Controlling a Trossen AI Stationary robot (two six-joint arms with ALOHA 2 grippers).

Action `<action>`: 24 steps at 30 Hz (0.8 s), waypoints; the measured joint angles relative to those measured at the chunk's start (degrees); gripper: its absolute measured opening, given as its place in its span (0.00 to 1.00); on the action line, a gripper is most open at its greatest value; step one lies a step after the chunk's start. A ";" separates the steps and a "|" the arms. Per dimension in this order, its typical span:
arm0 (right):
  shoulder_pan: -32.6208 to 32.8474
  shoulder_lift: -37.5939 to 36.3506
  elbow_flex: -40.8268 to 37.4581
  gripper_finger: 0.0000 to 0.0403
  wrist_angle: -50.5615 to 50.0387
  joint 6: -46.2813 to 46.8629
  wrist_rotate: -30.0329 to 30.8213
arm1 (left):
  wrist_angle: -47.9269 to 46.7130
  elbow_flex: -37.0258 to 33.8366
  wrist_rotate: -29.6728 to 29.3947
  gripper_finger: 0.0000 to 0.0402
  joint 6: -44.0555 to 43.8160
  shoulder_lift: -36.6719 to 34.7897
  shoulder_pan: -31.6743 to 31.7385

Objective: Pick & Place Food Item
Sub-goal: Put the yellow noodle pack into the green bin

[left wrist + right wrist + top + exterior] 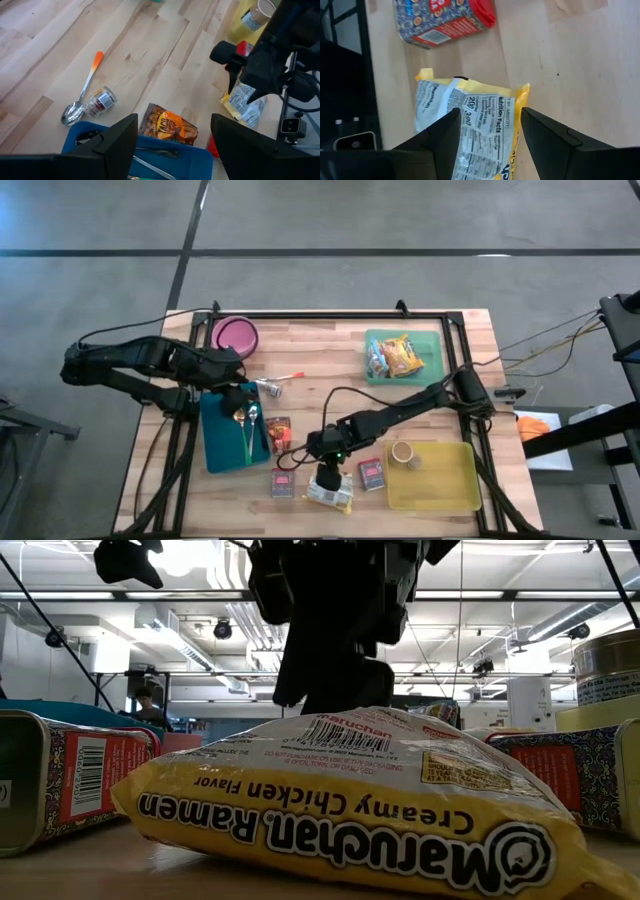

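While the right gripper [487,137] hangs directly over the yellow plastic ramen packet [465,125], its two dark fingers [437,137] stand spread apart, one to each side of the packet's width, clasping nothing. The packet lies flat on the pale wooden table [330,350] near its front edge, with a red patterned tin [442,17] just beyond the fingertips. The left gripper [172,145] hovers released above the blue plastic tray [222,442]; between and just ahead of its fingers [117,137] lies an orange snack pouch [169,127], and off to one side an orange-handled metal spoon [82,97].
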 joint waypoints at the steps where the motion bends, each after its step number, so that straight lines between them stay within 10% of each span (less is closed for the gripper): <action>1: 0.00 0.19 0.00 0.50 0.04 -0.08 0.02 | -0.02 0.00 -0.01 0.64 0.00 0.00 0.00; 24: -0.20 0.42 -6.05 0.50 10.41 2.55 0.24 | -0.13 0.00 0.02 0.64 0.46 0.00 -0.02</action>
